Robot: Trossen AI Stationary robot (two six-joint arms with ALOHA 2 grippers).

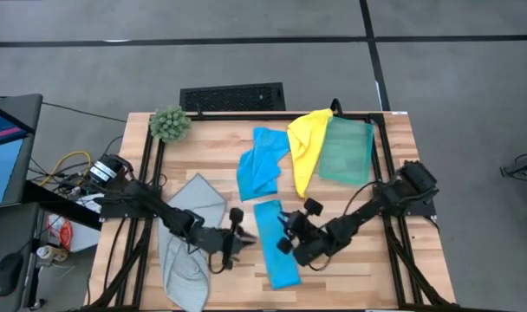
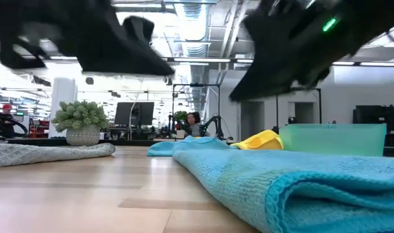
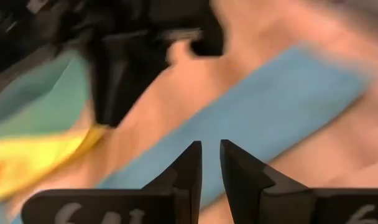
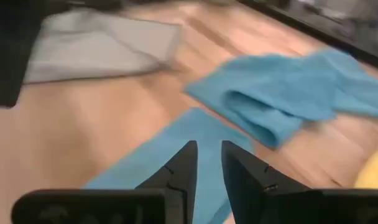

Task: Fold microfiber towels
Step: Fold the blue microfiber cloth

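- You've got the folded blue towel (image 1: pixel 276 242) lying as a long strip on the wooden table (image 1: pixel 393 165), around 6 o'clock from the table's middle, and both arms are sitting right at it.
- Your left gripper (image 1: pixel 243 236) is at the strip's 9 o'clock side, just beside its long edge. In its wrist view the fingers (image 3: pixel 188 163) stand with only a narrow slit between them and nothing pinched; the blue strip (image 3: pixel 257 112) lies out ahead of the tips, not between them.
- Your right gripper (image 1: pixel 285 236) is at the strip's 3 o'clock side, hanging over that edge. Jaws are narrow here too, a thin gap, nothing in it. From its wrist view the strip (image 4: pixel 170 155) runs right under and past the tips (image 4: pixel 204 163). They don't touch the cloth.
- The other blue towel (image 1: pixel 262 161) is bunched up around 12 o'clock from the strip, well clear of both grippers.
- Yellow towel (image 1: pixel 307 143) lies at about 1 o'clock, overlapping the teal plastic bin next to it.
- Grey towel (image 1: pixel 187 238) is spread out at 9 o'clock under your left arm.
- Fuzzy green plant (image 1: pixel 170 123) sits up at the 10 o'clock corner.
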